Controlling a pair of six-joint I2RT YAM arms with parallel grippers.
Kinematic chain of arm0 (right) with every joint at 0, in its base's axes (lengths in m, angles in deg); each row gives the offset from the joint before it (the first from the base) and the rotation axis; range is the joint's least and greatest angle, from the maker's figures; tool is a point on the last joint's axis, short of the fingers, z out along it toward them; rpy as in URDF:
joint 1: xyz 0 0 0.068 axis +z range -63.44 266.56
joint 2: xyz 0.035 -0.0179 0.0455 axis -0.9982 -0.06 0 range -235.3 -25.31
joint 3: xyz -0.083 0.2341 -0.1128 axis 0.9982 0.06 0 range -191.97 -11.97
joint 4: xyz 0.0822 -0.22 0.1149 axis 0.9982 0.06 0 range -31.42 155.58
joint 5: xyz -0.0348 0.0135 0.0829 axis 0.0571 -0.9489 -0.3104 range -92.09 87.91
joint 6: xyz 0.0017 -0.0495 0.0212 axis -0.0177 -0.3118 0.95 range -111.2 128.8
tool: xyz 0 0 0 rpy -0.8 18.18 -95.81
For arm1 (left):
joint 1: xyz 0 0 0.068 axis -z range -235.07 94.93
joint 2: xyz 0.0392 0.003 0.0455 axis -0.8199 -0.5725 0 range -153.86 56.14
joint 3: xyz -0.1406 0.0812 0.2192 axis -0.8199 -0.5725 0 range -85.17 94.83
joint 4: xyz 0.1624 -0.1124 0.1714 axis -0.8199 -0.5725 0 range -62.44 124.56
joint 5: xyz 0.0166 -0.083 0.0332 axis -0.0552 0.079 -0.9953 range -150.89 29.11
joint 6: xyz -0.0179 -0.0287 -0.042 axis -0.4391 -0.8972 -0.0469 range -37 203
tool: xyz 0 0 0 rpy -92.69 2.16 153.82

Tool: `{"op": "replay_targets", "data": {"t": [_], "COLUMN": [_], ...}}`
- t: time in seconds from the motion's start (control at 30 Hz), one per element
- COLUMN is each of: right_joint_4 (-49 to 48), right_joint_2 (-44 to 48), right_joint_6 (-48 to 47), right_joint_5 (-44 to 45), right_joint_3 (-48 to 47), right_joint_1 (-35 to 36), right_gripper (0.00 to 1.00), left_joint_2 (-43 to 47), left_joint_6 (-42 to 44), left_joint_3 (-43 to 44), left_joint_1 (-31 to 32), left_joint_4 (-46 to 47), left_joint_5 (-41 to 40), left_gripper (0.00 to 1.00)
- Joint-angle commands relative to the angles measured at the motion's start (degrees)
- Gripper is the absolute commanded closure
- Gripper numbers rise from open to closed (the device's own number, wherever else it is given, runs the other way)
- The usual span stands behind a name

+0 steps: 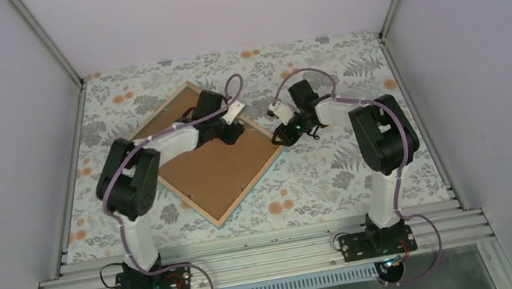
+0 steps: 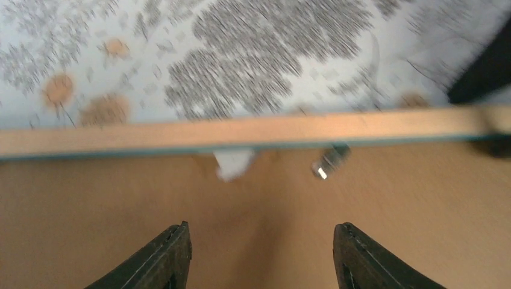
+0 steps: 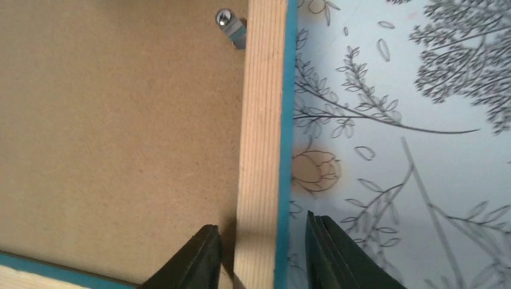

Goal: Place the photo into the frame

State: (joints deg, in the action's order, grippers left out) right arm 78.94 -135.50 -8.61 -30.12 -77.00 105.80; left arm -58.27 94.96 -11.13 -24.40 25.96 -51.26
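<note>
The frame (image 1: 248, 185) lies face down on the table as a diamond, its light wood back up and a brown backing board (image 1: 214, 172) set in it. The photo is hidden. My left gripper (image 1: 233, 132) hangs open over the board near the frame's far-right rail (image 2: 241, 129); in the left wrist view the gripper (image 2: 262, 238) holds nothing. My right gripper (image 1: 282, 138) is at the frame's right corner. In the right wrist view the gripper (image 3: 262, 238) stands open astride the wooden rail (image 3: 262, 120), with a gap on each side, and its fingers do not touch the rail.
The table wears a floral cloth (image 1: 337, 170). Small metal retaining tabs (image 3: 232, 27) (image 2: 328, 162) sit at the rail's inner side over the board. A small white scrap (image 2: 232, 164) shows by the rail. Grey walls close in left, right and behind.
</note>
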Motion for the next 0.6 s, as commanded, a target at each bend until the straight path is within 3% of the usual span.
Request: {"op": "replay_targets", "data": {"t": [0.0, 0.1, 0.57], "right_joint_4": [5.4, 5.6, 5.6], "right_joint_2": [1.2, 2.4, 2.8], "right_joint_6": [0.5, 0.5, 1.1], "right_joint_5": [-3.7, -3.6, -2.8], "right_joint_3": [0.1, -0.1, -1.6], "right_joint_1": [0.3, -0.1, -1.2], "right_gripper": [0.60, 0.53, 0.53], "left_joint_2": [9.1, 14.3, 28.4], "left_joint_6": [7.0, 10.3, 23.6], "left_joint_3": [-9.8, -15.5, -30.3], "left_joint_1": [1.4, 2.1, 8.9], "left_joint_4": [-0.6, -3.0, -12.4], "left_joint_5": [2.8, 5.6, 9.1], "left_gripper": [0.39, 0.36, 0.34]}}
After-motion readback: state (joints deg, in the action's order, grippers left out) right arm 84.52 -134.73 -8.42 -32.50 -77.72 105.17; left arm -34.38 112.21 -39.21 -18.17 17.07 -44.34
